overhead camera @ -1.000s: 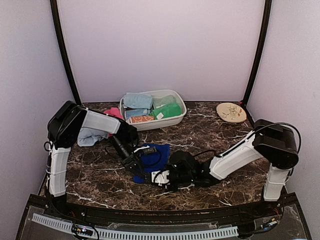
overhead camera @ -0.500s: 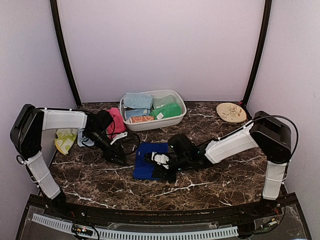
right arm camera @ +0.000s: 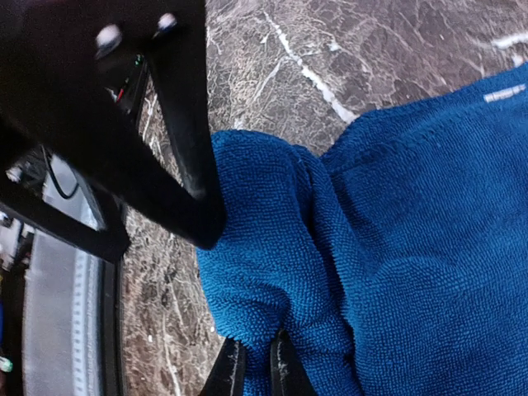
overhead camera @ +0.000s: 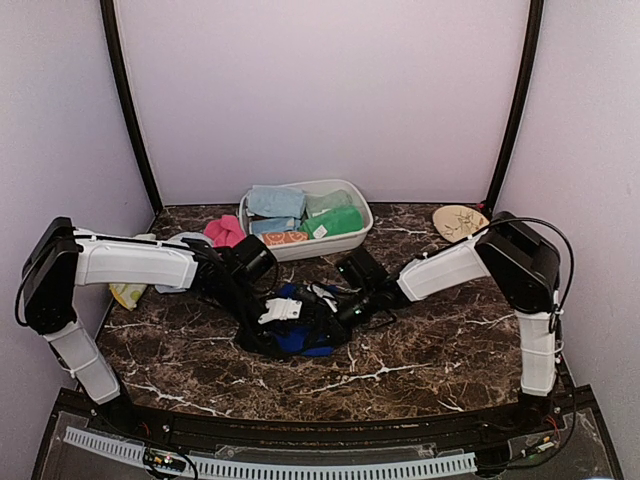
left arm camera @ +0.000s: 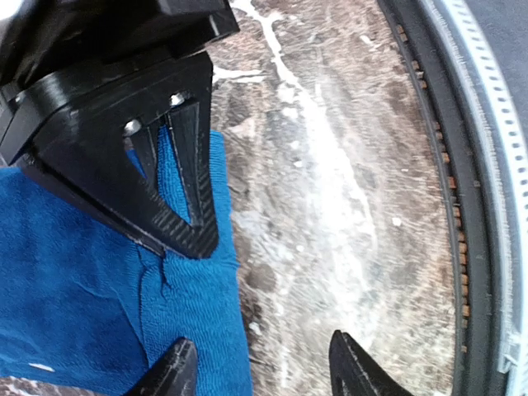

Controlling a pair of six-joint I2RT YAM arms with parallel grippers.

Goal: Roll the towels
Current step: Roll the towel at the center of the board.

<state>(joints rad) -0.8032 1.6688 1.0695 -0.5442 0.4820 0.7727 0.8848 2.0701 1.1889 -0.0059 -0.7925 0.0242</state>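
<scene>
Right wrist view: the right gripper (right arm camera: 253,373) has its jaws narrow, pinching a raised fold of the royal blue towel (right arm camera: 396,247). The cloth is bunched into a ridge at the fingertips and lies flatter toward the right. The dark marble table (right arm camera: 272,49) shows beyond the cloth's edge.

In the left wrist view the left gripper (left arm camera: 262,373) stands with its jaws wide and nothing between them. One fingertip is over the towel's edge and the other over bare marble; whether either touches, I cannot tell.

From above, the two grippers meet near the middle of the table over the rumpled towel, the left arm reaching in from the left and the right arm from the right. Behind them the white oval tub (overhead camera: 300,251) holds a pale blue towel (overhead camera: 275,200), a green towel (overhead camera: 338,220) and other folded cloths. A pink towel (overhead camera: 222,230) lies just left of the tub. The round tan plate (overhead camera: 460,222) sits toward the far right corner.
</scene>
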